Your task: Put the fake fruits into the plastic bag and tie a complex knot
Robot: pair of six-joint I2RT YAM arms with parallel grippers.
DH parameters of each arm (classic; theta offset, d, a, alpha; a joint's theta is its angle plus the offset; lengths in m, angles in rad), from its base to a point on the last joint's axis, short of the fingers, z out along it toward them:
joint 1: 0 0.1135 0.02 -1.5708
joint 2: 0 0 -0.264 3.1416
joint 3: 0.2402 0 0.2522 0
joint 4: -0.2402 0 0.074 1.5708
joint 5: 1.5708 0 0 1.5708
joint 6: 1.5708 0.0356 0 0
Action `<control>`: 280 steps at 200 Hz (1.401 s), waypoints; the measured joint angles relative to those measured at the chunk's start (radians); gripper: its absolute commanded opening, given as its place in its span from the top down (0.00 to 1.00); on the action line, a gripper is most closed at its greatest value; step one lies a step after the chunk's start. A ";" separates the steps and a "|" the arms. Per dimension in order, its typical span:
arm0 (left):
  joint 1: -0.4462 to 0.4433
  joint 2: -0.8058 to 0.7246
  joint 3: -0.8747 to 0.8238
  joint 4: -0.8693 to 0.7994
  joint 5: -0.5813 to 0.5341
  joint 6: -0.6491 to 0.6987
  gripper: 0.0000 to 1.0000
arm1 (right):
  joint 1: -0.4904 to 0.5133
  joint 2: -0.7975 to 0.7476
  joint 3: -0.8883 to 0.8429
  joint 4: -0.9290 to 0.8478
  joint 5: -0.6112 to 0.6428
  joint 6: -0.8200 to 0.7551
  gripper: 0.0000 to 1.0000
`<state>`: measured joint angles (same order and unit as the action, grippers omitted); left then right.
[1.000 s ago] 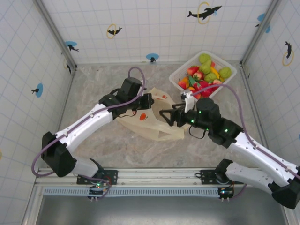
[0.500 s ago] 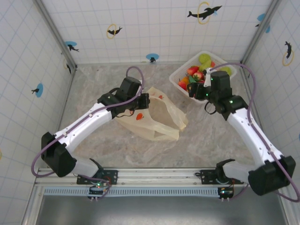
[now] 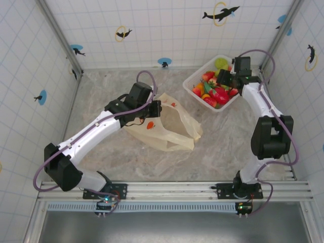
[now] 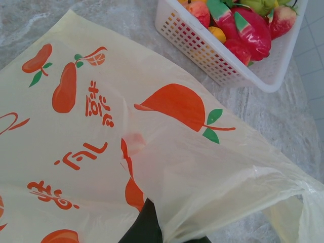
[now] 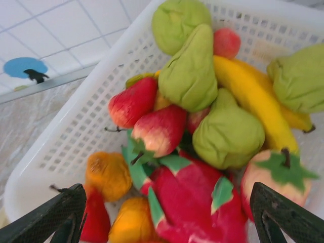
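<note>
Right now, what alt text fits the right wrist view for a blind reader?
A white lattice basket heaped with fake fruits: green pears, a banana, red strawberries. The open right gripper hovers over it.

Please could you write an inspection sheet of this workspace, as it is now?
Surface: marbled table, carrying the bag and a basket.
Job's things: plastic bag lying mid-table, not knotted; fake fruits piled in the basket.
Clutter: white basket at far right.
Pincers: left pincer at the bag's edge, jaws hidden by the film; right pincer open above the fruits.
Cables: purple cable looping over each arm.
Surroundings: tiled walls with dolphin stickers.
</note>
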<state>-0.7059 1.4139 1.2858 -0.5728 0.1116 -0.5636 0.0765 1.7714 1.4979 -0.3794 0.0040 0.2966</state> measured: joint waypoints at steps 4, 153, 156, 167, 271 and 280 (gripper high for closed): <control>0.000 0.000 0.000 0.000 0.000 0.000 1.00 | -0.002 0.010 0.013 -0.006 0.006 -0.004 0.13; 0.000 0.000 0.000 -0.007 0.000 0.015 1.00 | -0.064 0.273 0.256 -0.221 0.103 -0.122 0.14; 0.000 0.000 0.000 -0.007 0.000 0.014 1.00 | -0.064 0.274 0.256 -0.224 0.102 -0.121 0.14; 0.000 0.000 0.000 -0.008 0.000 0.015 1.00 | -0.064 0.278 0.256 -0.232 0.100 -0.121 0.14; 0.000 0.000 0.011 -0.019 0.000 0.018 1.00 | -0.025 0.298 0.256 -0.228 -0.024 -0.106 0.16; 0.000 0.000 0.012 -0.018 0.000 0.018 1.00 | -0.012 0.298 0.256 -0.219 -0.043 -0.106 0.16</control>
<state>-0.7059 1.4143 1.2980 -0.5911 0.1112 -0.5453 0.0643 2.0693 1.7542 -0.5987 -0.0387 0.1905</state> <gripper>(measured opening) 0.055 0.846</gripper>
